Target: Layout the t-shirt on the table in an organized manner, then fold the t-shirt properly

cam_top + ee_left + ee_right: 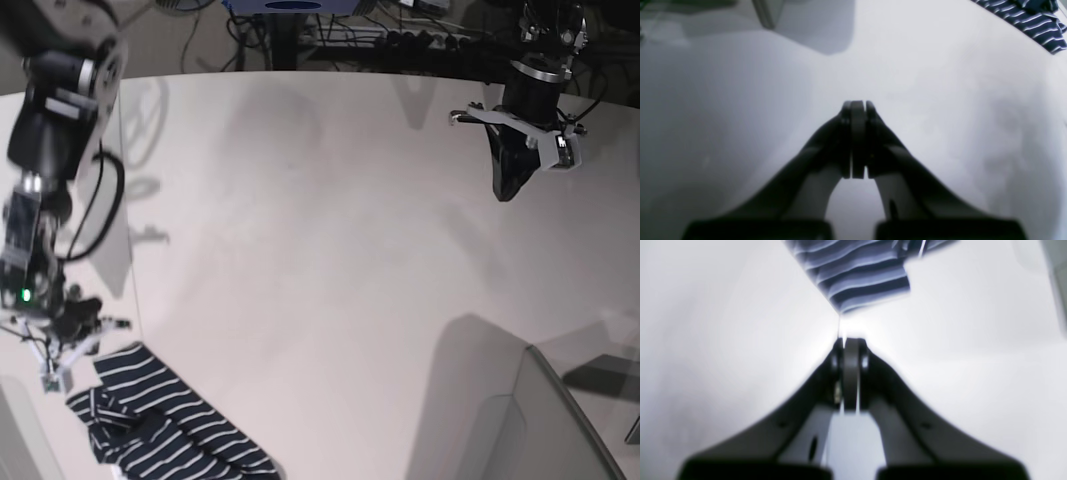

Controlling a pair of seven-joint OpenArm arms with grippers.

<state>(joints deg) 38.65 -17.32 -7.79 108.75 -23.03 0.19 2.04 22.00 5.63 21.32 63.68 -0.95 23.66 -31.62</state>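
**Shirt bunched at the desk edge, both claws clenched**

The t-shirt (pixel 165 430) lies crumpled at the near edge of the desk (pixel 330 250). Just beside it, the right claw (pixel 55 365) is clenched and empty. Dragging could pull the cloth over the edge. Far from the shirt, the left claw (pixel 507 185) hangs clenched.

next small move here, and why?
Probably open the right gripper and ease it toward the near corner of the t-shirt. The shirt lies bunched by the table edge, just ahead of that gripper, whose jaws are shut on nothing. The left gripper, also shut and empty, hangs far off over bare tabletop.
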